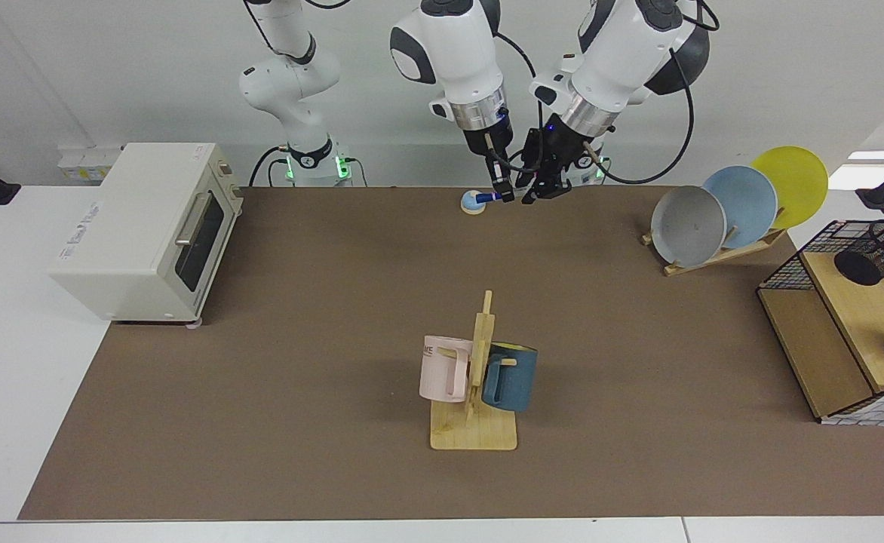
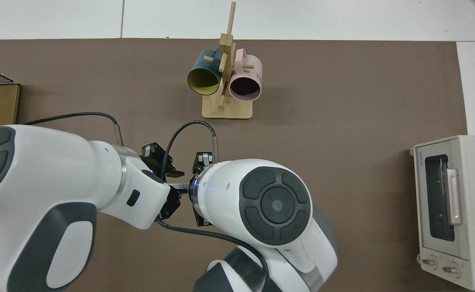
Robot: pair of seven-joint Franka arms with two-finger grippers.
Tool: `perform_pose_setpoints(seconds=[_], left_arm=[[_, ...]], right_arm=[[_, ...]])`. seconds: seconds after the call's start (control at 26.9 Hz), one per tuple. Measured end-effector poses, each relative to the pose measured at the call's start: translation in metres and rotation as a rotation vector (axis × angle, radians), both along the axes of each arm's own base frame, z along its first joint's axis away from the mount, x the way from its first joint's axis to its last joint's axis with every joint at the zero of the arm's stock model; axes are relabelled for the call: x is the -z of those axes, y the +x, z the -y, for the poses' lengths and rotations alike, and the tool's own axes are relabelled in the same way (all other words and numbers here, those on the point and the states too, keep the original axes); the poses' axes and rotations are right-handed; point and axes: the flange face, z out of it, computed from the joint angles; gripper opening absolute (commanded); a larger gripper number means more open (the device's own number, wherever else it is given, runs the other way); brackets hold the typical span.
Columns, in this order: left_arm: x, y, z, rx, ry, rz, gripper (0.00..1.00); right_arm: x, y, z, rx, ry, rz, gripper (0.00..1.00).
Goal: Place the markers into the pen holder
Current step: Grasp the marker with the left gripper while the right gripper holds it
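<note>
2 grippers, right gripper (image 1: pixel 501 194) and left gripper (image 1: pixel 541 190), at marker (image 1: pixel 489 197).

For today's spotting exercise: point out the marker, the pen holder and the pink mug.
marker (image 1: pixel 489 197): facing view, on its blue end.
pen holder (image 1: pixel 881 253): facing view, on its mesh wall, lying on the shelf.
pink mug (image 1: pixel 442 369): facing view, on its side wall.

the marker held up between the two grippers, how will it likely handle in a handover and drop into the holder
The marker looks slim and straight, so probably stiff and light. Its round barrel may slip or twist in the right gripper, which pinches it crosswise, with the left gripper close beside. The pen holder lies tipped on the shelf, so it may roll.
</note>
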Motion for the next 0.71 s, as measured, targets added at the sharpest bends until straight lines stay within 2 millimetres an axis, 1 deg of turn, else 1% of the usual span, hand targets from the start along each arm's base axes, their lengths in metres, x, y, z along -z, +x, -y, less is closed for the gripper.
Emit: perform_pose_setpoints(seconds=[0.07,0.11,0.19,0.22,0.26,0.71], left_arm=[[0.0003,-0.0001,0.0003,0.000,0.000,0.001,0.34],[0.0004,-0.0001,0.0004,0.000,0.000,0.001,0.31],[0.0004,-0.0001,0.0006,0.000,-0.001,0.001,0.11],[0.0004,-0.0003,0.0007,0.000,-0.001,0.001,0.03],[0.0002,-0.0010,0.0014,0.001,-0.003,-0.002,0.00],[0.0004,-0.0020,0.0030,0.020,-0.006,0.003,0.00]], right_arm=[[0.0000,0.0001,0.0001,0.000,0.000,0.000,0.00],[0.0000,0.0001,0.0002,0.000,0.000,0.000,0.00],[0.0000,0.0003,0.0004,0.001,0.000,0.000,0.00],[0.0001,0.0006,0.0006,0.001,0.000,0.000,0.00],[0.0004,0.0016,0.0013,0.004,0.000,0.001,0.00],[0.0017,0.0037,0.0024,0.003,-0.001,0.003,0.00]])
